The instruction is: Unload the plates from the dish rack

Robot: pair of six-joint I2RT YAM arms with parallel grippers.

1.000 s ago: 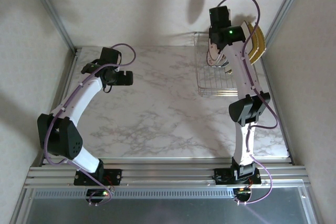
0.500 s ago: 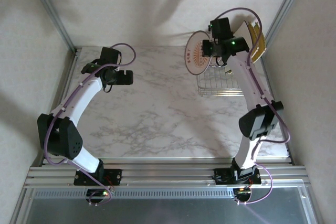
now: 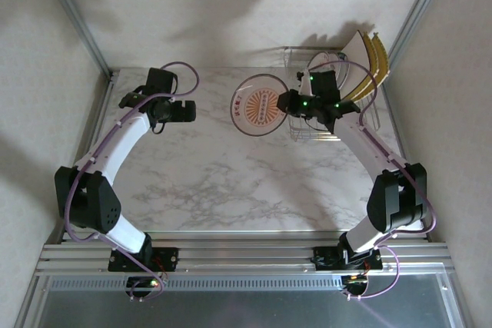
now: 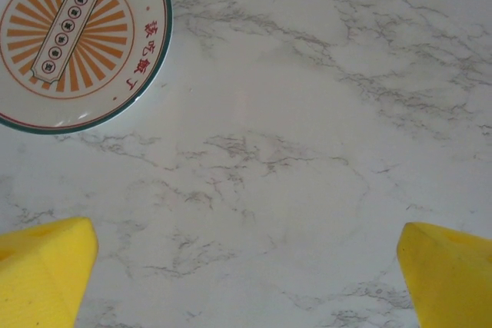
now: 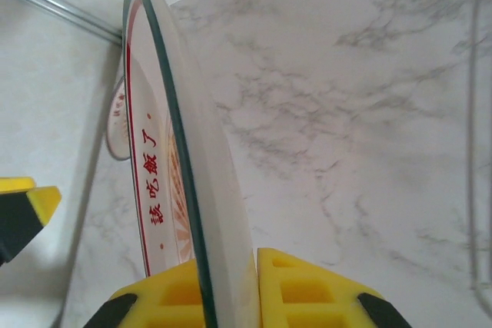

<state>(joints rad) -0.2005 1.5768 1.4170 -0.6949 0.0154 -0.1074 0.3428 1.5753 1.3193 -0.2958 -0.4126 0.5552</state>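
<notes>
step: moving a plate out | right gripper [image 3: 289, 103] clenched on plate [image 3: 260, 105] rim, plate tilted, aloft just left of rack [image 3: 307, 130] | left gripper [image 3: 188, 113] spread, empty | next: lay plate flat on table [image 3: 223, 174], release

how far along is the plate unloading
Early. Done: one round plate set down on the marble table that I can see. In hand: the right hand is shut on a round plate, held left of the dish rack. Left: white and yellow square plates standing in the rack. The left hand is open.
</notes>
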